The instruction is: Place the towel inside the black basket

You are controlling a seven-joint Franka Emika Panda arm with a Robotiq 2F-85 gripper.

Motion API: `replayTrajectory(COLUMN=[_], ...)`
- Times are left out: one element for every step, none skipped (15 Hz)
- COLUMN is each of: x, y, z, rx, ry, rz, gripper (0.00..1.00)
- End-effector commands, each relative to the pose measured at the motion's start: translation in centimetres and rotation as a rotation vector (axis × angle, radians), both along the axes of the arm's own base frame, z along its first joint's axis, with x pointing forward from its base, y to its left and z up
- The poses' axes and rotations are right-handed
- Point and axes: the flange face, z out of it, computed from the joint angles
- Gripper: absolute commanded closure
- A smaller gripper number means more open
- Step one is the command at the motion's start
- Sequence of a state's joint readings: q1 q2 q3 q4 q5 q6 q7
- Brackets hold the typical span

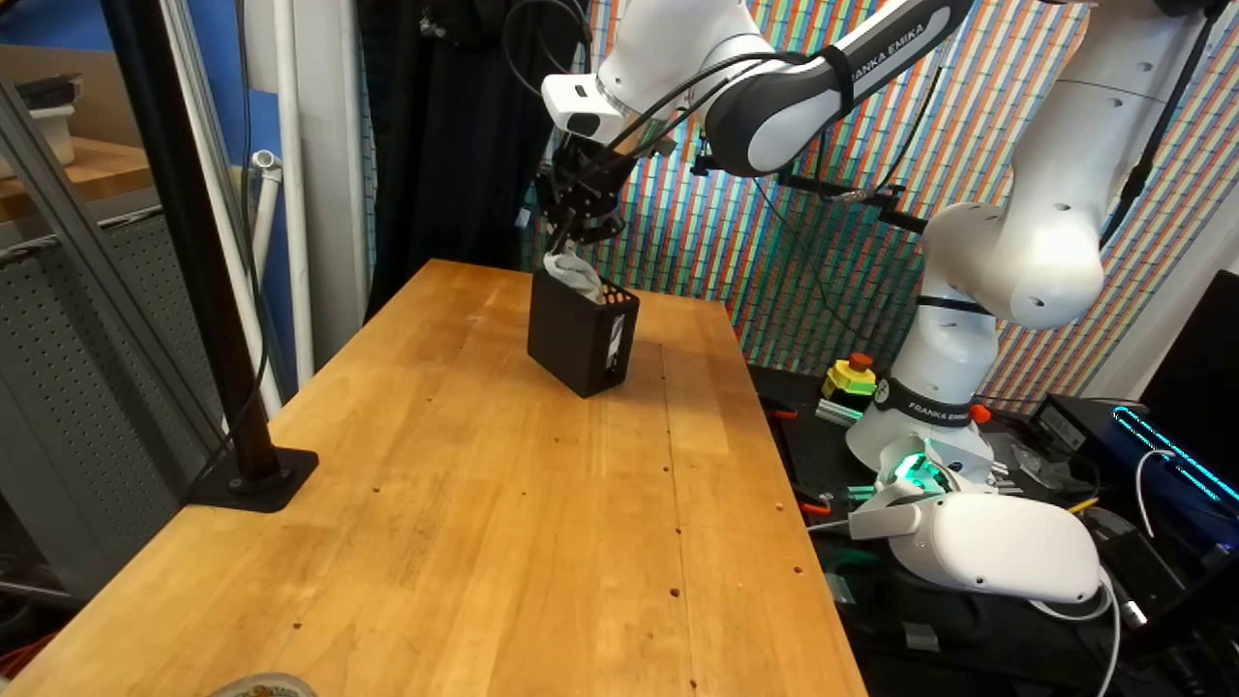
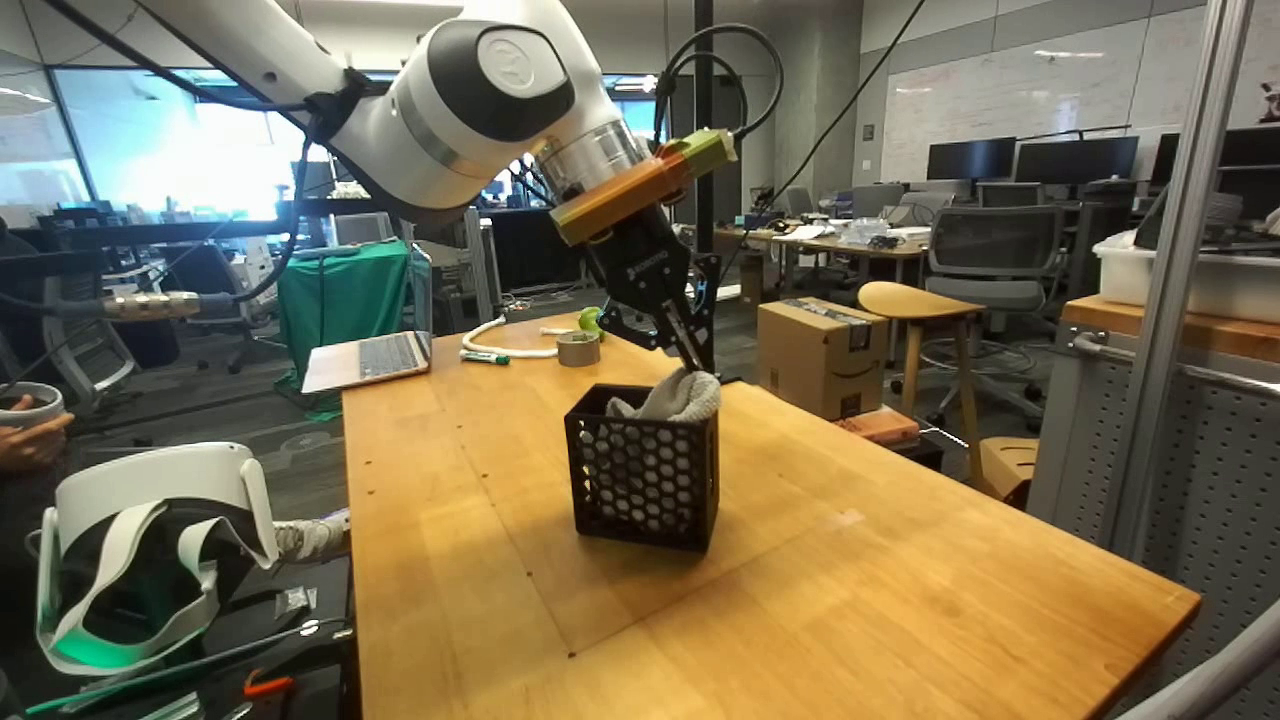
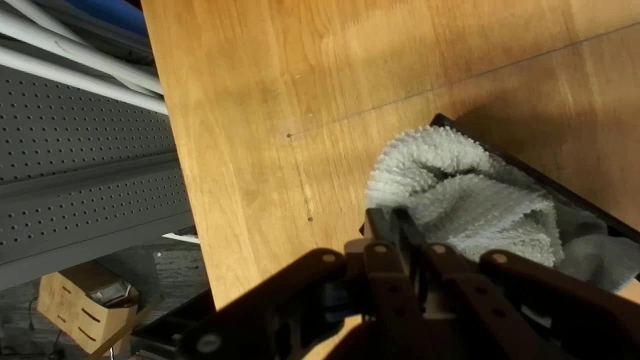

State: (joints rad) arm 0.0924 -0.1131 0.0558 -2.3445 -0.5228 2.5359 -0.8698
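Observation:
The light grey towel (image 2: 672, 398) is bunched in the top of the black basket (image 2: 640, 480), with part of it rising above the rim. The towel (image 1: 574, 274) and basket (image 1: 571, 334) show in both exterior views; the basket stands upright on the wooden table. In the wrist view the towel (image 3: 465, 200) covers most of the basket's opening, and a strip of basket rim (image 3: 575, 199) shows beside it. My gripper (image 3: 389, 212) is nearly closed with towel pinched between its fingertips. In an exterior view the gripper (image 2: 692, 365) points down at the towel's peak at the basket's corner.
A laptop (image 2: 385, 355), a tape roll (image 2: 578, 349) and a green marker (image 2: 486, 356) lie on the table behind the basket. A black pole base (image 1: 256, 479) stands at the table's edge. A plate rim (image 1: 263, 687) shows at the bottom.

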Motion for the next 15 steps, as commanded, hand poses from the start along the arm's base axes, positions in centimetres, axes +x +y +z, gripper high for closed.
replayTrajectory(x=[-1.0, -1.2, -1.4, -1.6, -1.8, -1.9, -2.0, -2.0, -2.0, -2.0, -2.0, -1.9, -1.8, -1.8, -1.7], y=[0.4, 0.6, 0.8, 1.0, 1.3, 1.4, 1.6, 1.6, 1.5, 1.4, 1.2, 1.0, 0.8, 0.6, 0.3], z=[0.5, 0.4, 0.2, 0.0, -0.1, -0.3, -0.5, -0.6, -0.7, -0.8, -0.9, -1.0, -1.2, -1.2, -1.3], rx=[0.016, 0.021, 0.027, 0.034, 0.041, 0.043, 0.047, 0.052, 0.053, 0.054, 0.054, 0.052, 0.050, 0.051, 0.053], ry=[0.003, 0.009, 0.021, 0.031, 0.043, 0.052, 0.059, 0.067, 0.073, 0.078, 0.082, 0.087, 0.092, 0.096, 0.103], rz=[-0.036, -0.041, -0.044, -0.050, -0.051, -0.057, -0.060, -0.065, -0.074, -0.079, -0.085, -0.093, -0.100, -0.107, -0.114], gripper=[0.89, 0.88, 0.88, 0.87, 0.88, 0.89, 0.88, 0.88, 0.87, 0.89, 0.88, 0.89, 0.88, 0.88, 0.88])
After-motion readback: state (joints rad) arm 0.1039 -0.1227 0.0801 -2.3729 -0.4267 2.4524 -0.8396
